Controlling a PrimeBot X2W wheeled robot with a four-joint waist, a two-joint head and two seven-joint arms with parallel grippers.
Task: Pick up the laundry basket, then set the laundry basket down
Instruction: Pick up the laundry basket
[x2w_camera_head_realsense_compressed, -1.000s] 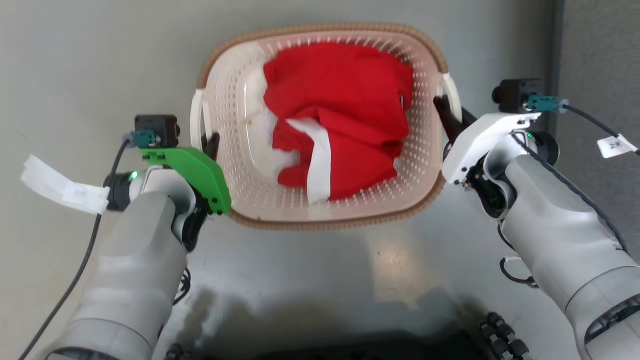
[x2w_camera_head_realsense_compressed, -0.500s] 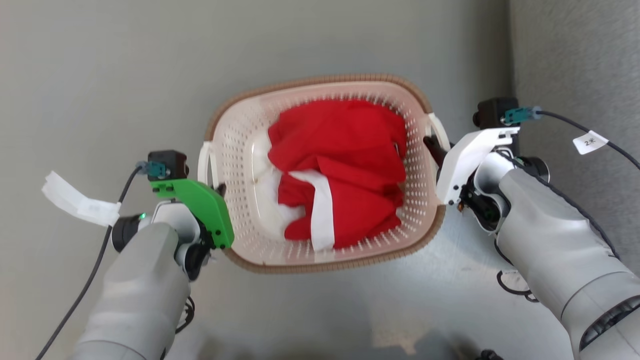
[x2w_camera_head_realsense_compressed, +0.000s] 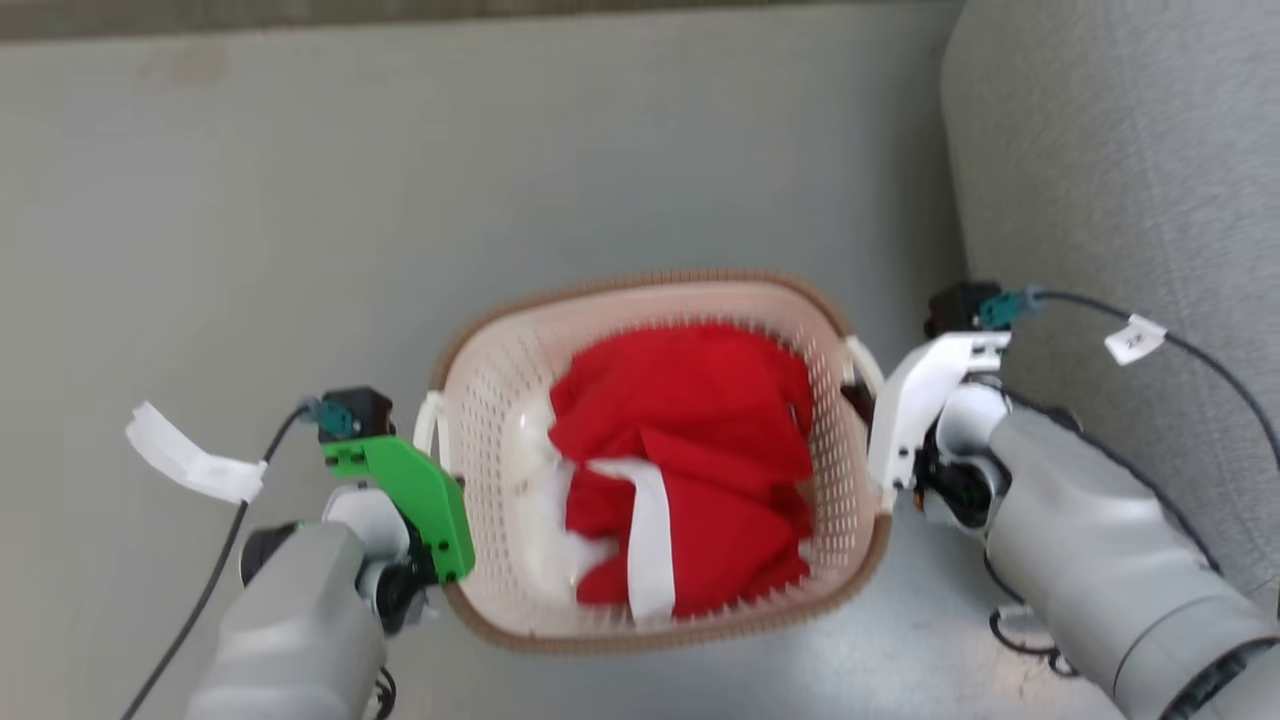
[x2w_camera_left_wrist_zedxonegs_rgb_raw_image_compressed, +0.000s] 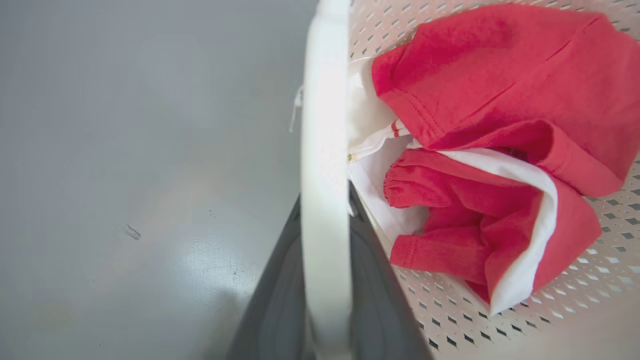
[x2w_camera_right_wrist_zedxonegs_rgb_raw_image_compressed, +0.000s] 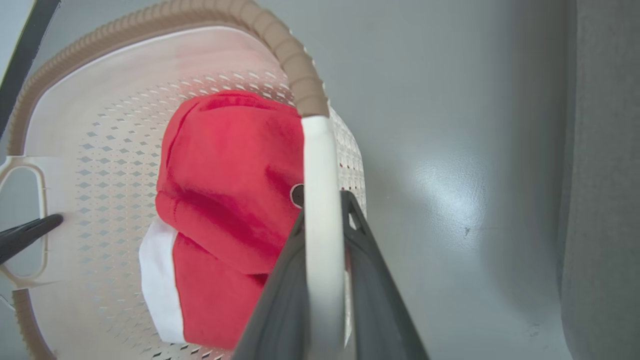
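Laundry basket: we see the laundry basket (x2w_camera_head_realsense_compressed: 480, 400) low in the middle of the head view, over the grey floor (x2w_camera_head_realsense_compressed: 400, 200) and between our two arms. We cannot tell whether its base touches the floor.
Rim: the brown woven-look rim (x2w_camera_head_realsense_compressed: 660, 640) runs round the top. It stops at a white handle on each short side.
Contents: a crumpled red garment (x2w_camera_head_realsense_compressed: 690, 440) with a white band (x2w_camera_head_realsense_compressed: 650, 540) lies inside against the perforated wall.
Left gripper: our left gripper (x2w_camera_left_wrist_zedxonegs_rgb_raw_image_compressed: 325, 210) is clamped on the left handle (x2w_camera_left_wrist_zedxonegs_rgb_raw_image_compressed: 324, 125), with one dark finger on each side of the white bar. In the head view its green mount (x2w_camera_head_realsense_compressed: 415, 490) sits just beside the basket's left wall.
Right gripper: our right gripper (x2w_camera_right_wrist_zedxonegs_rgb_raw_image_compressed: 324, 210) grips the right handle (x2w_camera_right_wrist_zedxonegs_rgb_raw_image_compressed: 317, 160) the same way, with the bar pinched between its two fingers. Its white mount (x2w_camera_head_realsense_compressed: 915, 400) sits just beside the right wall.
Across the basket: the right wrist view shows a dark fingertip (x2w_camera_right_wrist_zedxonegs_rgb_raw_image_compressed: 27, 232) at the opening of the far handle.
Surroundings: a grey textured surface (x2w_camera_head_realsense_compressed: 1120, 150) rises just to the right of our right arm. A white paper tag (x2w_camera_head_realsense_compressed: 190, 462) hangs on the left arm's cable.
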